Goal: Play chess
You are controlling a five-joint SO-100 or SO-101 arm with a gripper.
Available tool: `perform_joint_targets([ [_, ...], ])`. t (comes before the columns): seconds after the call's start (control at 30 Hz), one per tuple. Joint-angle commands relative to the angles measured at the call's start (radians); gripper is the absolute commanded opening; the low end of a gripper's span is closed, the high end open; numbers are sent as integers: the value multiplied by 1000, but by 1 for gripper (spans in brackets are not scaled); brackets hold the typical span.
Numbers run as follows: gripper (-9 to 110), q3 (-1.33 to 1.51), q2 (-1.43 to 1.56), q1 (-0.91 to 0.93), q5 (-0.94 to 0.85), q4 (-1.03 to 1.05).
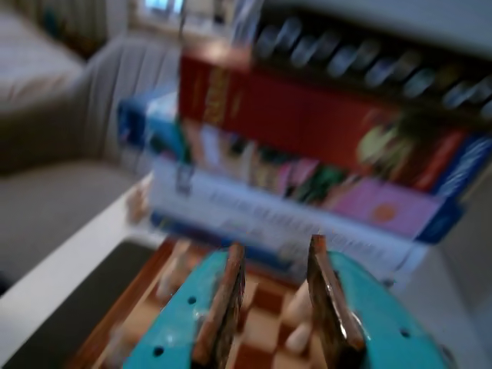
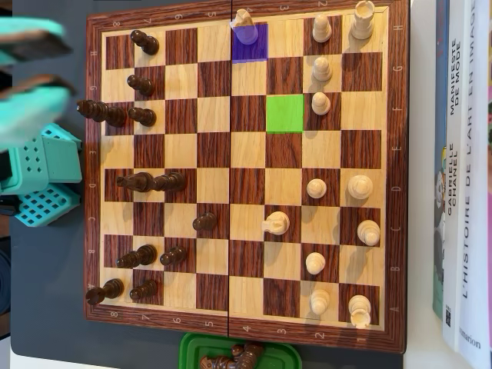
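I was running the arm from afar, and the overhead view showed me a wooden chessboard [image 2: 246, 173] on a dark counter [image 2: 46, 307], with a game well under way. The dark pieces [image 2: 142, 115] stood along the left side of that view, most in their first two columns, one dark pawn [image 2: 204, 222] pushed further toward the middle. The light pieces [image 2: 321, 104] stood along the right, with a light knight [image 2: 275, 224] moved out toward the centre.

Two squares were marked in colour. A purple square [image 2: 250, 43] at the top edge held a light piece [image 2: 244, 23], and a bright green square [image 2: 285, 113] two rows below and one column to the right lay empty. I judged these to mark a move from purple to green, not yet carried out.

A green tray [image 2: 192, 350] below the board held a few captured dark pieces [image 2: 231, 358], so some exchanges had been made.

The arm's turquoise body [image 2: 38, 165] sat off the left edge of the board, blurred. In the wrist view the pincer [image 1: 280, 254] hung above the board's light pieces, its two fingers [image 1: 223, 307] parted by a moderate gap with nothing between them. A stack of books [image 1: 307, 154] rose beyond it. By my reckoning the marked piece had yet to be reached, gripped and set down.
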Motion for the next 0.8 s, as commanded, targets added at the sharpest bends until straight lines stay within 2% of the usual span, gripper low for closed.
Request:
perform_joint_targets([
  [0.0,13,-112,-91,-34,3,84],
  [0.43,13,-402,-609,-232,9,348],
  [0.77,13,-509,-917,-241,9,425],
])
